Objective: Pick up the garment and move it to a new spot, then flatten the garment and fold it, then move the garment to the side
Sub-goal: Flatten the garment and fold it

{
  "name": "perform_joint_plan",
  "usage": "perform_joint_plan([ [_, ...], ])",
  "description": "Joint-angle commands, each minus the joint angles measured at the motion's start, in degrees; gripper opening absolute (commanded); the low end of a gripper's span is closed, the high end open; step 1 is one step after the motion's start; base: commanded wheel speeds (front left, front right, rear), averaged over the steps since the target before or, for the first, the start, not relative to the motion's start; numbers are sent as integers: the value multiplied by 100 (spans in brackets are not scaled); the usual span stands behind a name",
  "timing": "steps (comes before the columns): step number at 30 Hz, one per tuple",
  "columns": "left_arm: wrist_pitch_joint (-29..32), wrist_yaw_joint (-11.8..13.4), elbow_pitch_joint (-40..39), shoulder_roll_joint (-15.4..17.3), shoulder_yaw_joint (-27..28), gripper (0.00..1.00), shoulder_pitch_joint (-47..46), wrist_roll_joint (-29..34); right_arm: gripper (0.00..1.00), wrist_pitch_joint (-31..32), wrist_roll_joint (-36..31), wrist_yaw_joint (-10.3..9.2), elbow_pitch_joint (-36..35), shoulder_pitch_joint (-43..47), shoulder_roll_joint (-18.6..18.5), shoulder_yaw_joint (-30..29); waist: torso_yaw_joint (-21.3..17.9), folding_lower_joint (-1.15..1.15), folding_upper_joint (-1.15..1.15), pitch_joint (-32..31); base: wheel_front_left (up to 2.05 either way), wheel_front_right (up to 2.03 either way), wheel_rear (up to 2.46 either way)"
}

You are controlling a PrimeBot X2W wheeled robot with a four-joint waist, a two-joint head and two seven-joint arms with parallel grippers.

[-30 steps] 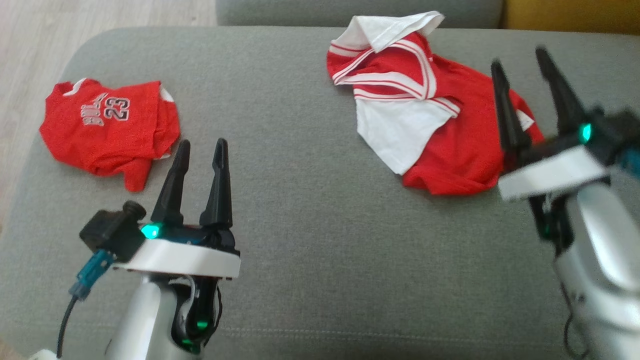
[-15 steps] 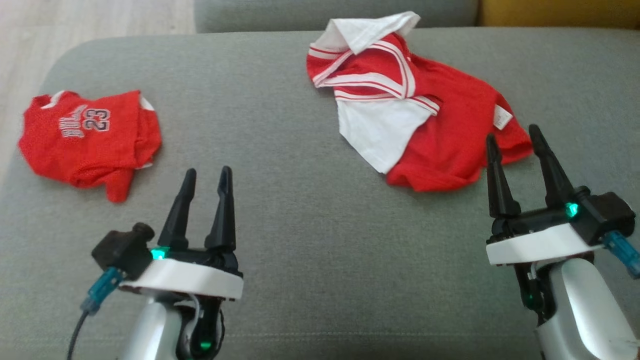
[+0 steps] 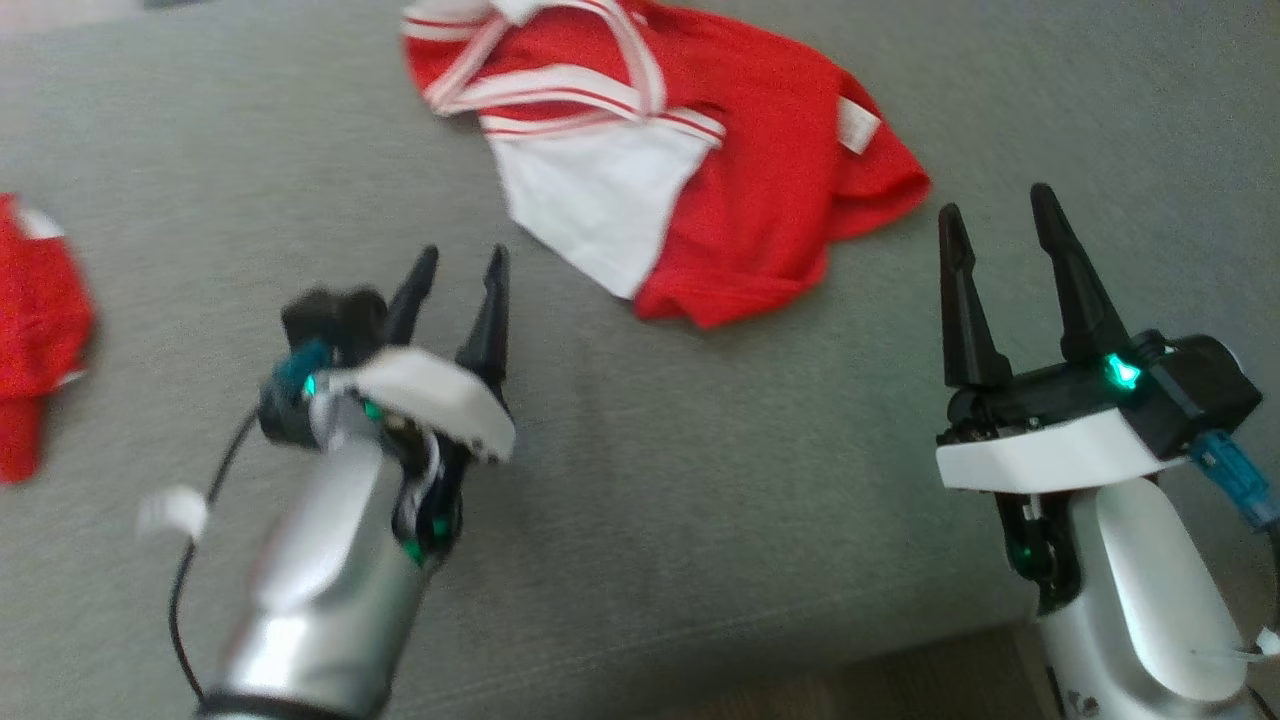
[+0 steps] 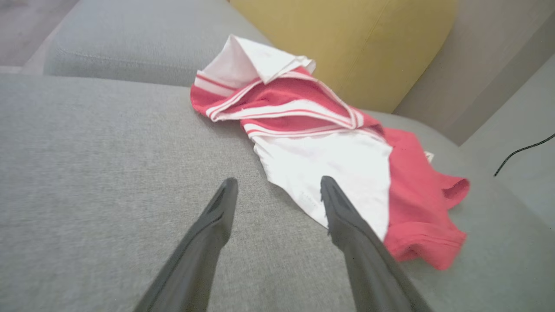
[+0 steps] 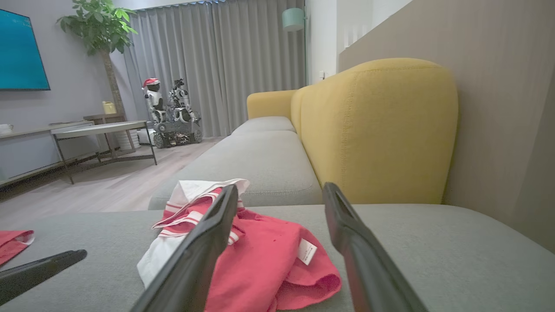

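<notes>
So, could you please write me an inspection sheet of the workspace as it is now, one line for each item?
Surface: grey sofa seat, bearing both garments.
Job's things: red and white shirt, crumpled and unfolded, white panel and striped trim facing up, label showing.
Clutter: second red garment at the left edge of the head view, partly cut off.
Grippers: left gripper and right gripper both open, empty, short of the shirt.
Cables: black cable hanging beside the left arm; blue connector at the right wrist.
Surroundings: yellow backrest, grey curtains, low table, potted plant, another robot on the floor.
</notes>
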Motion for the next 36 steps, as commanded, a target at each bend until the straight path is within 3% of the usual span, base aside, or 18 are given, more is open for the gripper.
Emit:
perform_joint_plan([
  [1,1,30,-84,60,147,100,-299,20,100,-36,12,43,-228,-164,42,124,-404,0,0,374,0,0,0],
  [8,215,174,1339,135,181,100,-1406,107,100,-36,73,43,-391,-222,130,226,-850,0,0,628,0,0,0],
  [15,214,238,2232,159,14,100,-1938,279,100,-36,98,43,-429,-179,162,185,-917,0,0,672,0,0,0],
  [17,165,184,2367,141,-4,0,-2001,246,100,-36,94,43,-426,-165,166,161,-868,0,0,646,0,0,0],
  [21,25,105,2496,105,-62,0,-2062,204,100,-36,80,43,-401,-164,170,165,-686,0,0,550,0,0,0],
  [28,-131,199,2194,91,67,0,-1927,119,100,-36,-50,43,-268,-176,165,96,-152,0,0,182,0,0,0],
  [36,-137,493,1143,562,459,0,-1352,379,100,-36,-34,43,-49,-106,115,90,421,0,0,-287,0,0,0],
])
